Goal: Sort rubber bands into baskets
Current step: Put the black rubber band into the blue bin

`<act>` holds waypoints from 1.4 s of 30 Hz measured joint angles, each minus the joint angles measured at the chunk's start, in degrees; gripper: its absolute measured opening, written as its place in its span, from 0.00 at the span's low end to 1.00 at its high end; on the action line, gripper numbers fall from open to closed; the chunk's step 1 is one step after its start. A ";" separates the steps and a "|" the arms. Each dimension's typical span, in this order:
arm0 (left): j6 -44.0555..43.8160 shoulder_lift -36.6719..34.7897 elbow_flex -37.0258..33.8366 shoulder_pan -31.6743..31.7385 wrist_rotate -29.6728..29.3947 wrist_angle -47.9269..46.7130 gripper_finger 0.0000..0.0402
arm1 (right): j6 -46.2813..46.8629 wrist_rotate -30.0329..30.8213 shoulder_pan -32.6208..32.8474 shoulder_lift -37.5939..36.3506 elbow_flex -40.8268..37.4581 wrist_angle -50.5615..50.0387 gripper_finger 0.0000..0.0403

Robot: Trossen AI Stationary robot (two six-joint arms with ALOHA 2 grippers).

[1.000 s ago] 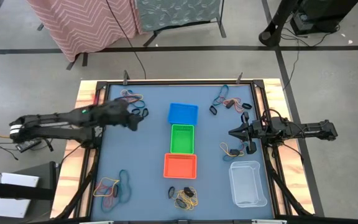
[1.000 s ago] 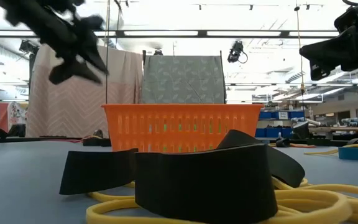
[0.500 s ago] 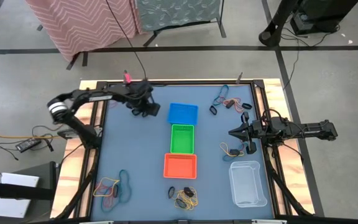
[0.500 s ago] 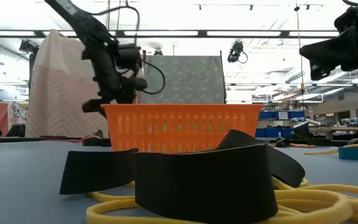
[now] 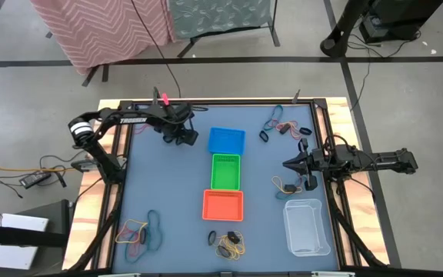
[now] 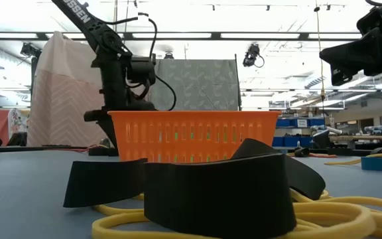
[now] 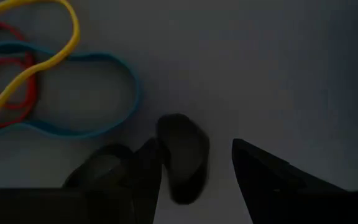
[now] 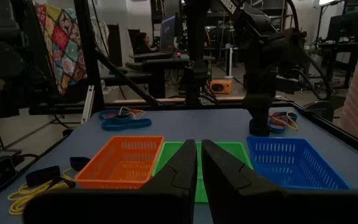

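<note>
1. The left tool (image 5: 181,135) is reaching down to the worktop (image 5: 175,192) at about 11 o'clock, just beside the blue basket (image 5: 226,140). In the left wrist view its fingers (image 7: 272,177) are standing spread, with a black band (image 7: 182,155) lying flat between them.

2. That black band is sitting at the edge of a small cluster: a teal band (image 7: 114,112), a yellow band (image 7: 48,53) and a red band (image 7: 8,78) are overlapping one another close by, apart from the black one.

3. The right tool (image 5: 289,165) is waiting at about 3 o'clock, above the worktop, with its fingers (image 8: 182,165) pressed together and holding nothing.

4. Other piles of rubber bands (image 5: 286,185) are lying at 1 o'clock (image 5: 283,125), at 4 o'clock beside the right tool, at 6 o'clock (image 5: 228,243) and at 7 o'clock (image 5: 141,231).

5. The green basket (image 5: 225,171) and the orange basket (image 5: 223,205) are lining up below the blue one down the middle; the clear tub (image 5: 307,226) is sitting at 5 o'clock.

6. Handling, as a judgement: the bands are looking very light, soft and floppy, lying nearly flush with the worktop, so the fingers are needing to touch the surface and close across 1 strand of the loop.

7. The black band is looking like the easiest grip, since it is lying clear of the tangle; pinching near the overlapping loops is risking dragging 2 or 3 colours up together.

8. A lifted band is likely to dangle and stretch, and may cling to a pad on release.
</note>
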 joint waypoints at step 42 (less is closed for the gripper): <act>13.29 5.39 14.45 -16.66 4.39 16.67 0.08 | 0.00 0.02 0.00 0.00 0.01 0.01 0.09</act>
